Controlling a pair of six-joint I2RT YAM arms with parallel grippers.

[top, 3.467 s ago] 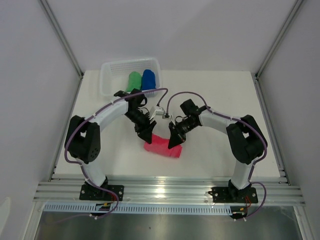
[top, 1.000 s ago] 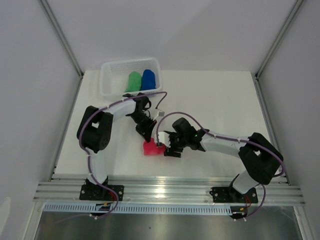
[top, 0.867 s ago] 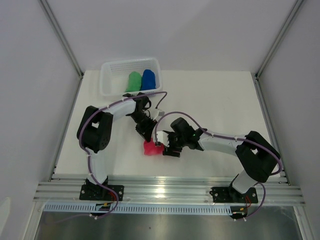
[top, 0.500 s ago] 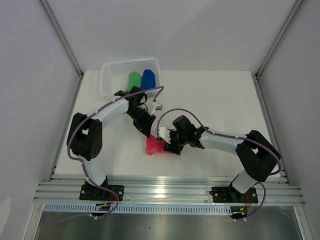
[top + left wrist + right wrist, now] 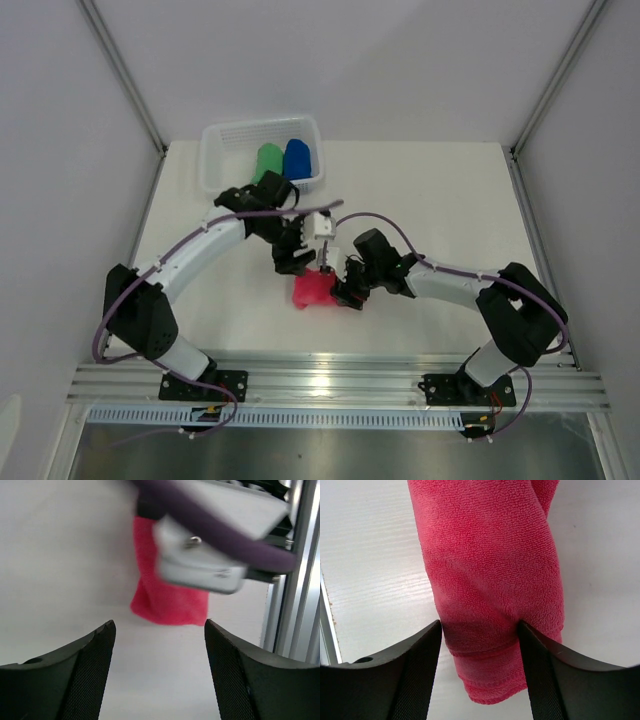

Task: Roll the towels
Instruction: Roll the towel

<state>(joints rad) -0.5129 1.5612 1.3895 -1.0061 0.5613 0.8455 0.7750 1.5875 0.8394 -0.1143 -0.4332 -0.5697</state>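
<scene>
The pink-red towel (image 5: pixel 311 291) lies rolled up on the white table near the front middle. My right gripper (image 5: pixel 340 291) is part open at its right end; the right wrist view shows the roll (image 5: pixel 485 555) between both fingers of the right gripper (image 5: pixel 480 630). Just behind the roll, my left gripper (image 5: pixel 291 262) is open and holds nothing. In the left wrist view the left gripper (image 5: pixel 159 636) stands clear of the towel (image 5: pixel 167 597). The green towel (image 5: pixel 267 162) and the blue towel (image 5: pixel 298 158) sit rolled in the basket.
A white mesh basket (image 5: pixel 215 150) stands at the back left of the table. An aluminium rail (image 5: pixel 330 380) runs along the near edge, close to the pink-red roll. The right wrist body (image 5: pixel 200 555) hangs blurred over the towel in the left wrist view.
My left gripper has opened, let go of the pink-red towel and drawn back a little. The right gripper has opened part way at the roll, which has barely moved.
</scene>
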